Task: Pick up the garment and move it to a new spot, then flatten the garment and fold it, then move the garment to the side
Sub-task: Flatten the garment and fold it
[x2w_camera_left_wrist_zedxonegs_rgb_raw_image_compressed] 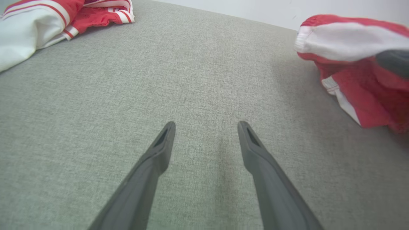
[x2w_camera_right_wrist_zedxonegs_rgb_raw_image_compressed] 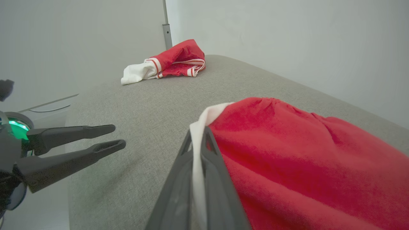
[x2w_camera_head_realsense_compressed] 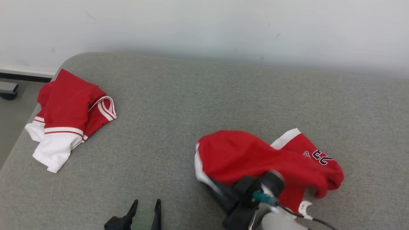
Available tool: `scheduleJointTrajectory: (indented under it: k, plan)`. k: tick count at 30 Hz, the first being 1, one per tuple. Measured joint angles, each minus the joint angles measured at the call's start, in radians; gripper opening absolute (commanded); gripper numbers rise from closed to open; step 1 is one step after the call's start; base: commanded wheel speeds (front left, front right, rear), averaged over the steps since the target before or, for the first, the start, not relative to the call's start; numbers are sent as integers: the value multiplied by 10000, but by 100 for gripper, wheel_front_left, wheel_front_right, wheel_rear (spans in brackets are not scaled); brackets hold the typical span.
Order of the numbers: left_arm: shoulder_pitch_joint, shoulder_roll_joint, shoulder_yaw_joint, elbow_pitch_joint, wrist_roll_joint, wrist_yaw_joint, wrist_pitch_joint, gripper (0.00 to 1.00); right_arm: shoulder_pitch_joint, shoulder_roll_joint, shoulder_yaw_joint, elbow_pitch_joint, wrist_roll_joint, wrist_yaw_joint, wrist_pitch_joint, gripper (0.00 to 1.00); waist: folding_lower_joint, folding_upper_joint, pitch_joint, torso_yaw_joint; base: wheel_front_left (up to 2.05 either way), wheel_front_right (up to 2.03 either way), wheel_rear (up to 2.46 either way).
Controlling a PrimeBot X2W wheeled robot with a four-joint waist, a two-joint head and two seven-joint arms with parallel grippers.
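Observation:
A crumpled red garment (x2w_camera_head_realsense_compressed: 271, 159) with white trim and a dark number print lies at the front right of the grey cushion (x2w_camera_head_realsense_compressed: 191, 102). My right gripper (x2w_camera_right_wrist_zedxonegs_rgb_raw_image_compressed: 198, 134) is shut on its white edge, which runs between the two fingers. In the head view the right gripper (x2w_camera_head_realsense_compressed: 212, 187) is tucked under the lifted left end of the cloth. My left gripper (x2w_camera_head_realsense_compressed: 146, 203) stands open over bare cushion at the front, nothing between its fingers (x2w_camera_left_wrist_zedxonegs_rgb_raw_image_compressed: 166, 140). The held garment (x2w_camera_left_wrist_zedxonegs_rgb_raw_image_compressed: 351, 80) hangs to its right.
A second red and white garment (x2w_camera_head_realsense_compressed: 68, 118) lies crumpled at the cushion's far left corner, close to the edge. A pale wall (x2w_camera_head_realsense_compressed: 223, 28) runs behind the cushion. Floor (x2w_camera_head_realsense_compressed: 12, 118) drops off past the left edge.

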Motion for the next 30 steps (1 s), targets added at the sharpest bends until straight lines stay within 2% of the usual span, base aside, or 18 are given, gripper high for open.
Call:
scheduleJointTrajectory:
  k: [1,3,7,10,15,20,23,30]
  plan:
    - [35,0,8,17,4,-6,0,100,34,-46,437,25,449,0,115,31,0,0,-22,-39,0,0,0]
    - [38,0,23,29,27,-58,0,100,36,-153,911,188,1097,2,238,100,0,0,-50,-126,0,0,0]
    - [40,0,171,54,73,-59,0,100,-236,-376,660,226,1885,2,69,100,0,0,-92,-353,0,0,0]
    - [75,0,284,71,100,-58,0,100,-177,-437,-242,-19,2046,2,27,100,1,0,-136,-588,0,0,0]
    - [147,-4,330,38,127,-73,2,100,977,-688,-1871,-1037,1670,2,-10,100,0,0,-203,-1039,0,0,0]
    - [140,-4,378,6,128,-84,0,100,2325,-986,-2230,-1404,1379,2,-6,100,0,0,-220,-1459,0,0,0]
    - [134,-2,399,-2,144,-86,0,100,2796,-1060,-2899,-1555,1129,2,-8,100,1,0,-213,-1649,0,0,0]
    - [128,0,318,-19,153,-88,0,100,3725,-1051,-3812,-1847,326,2,-8,100,1,0,-213,-1718,0,0,0]
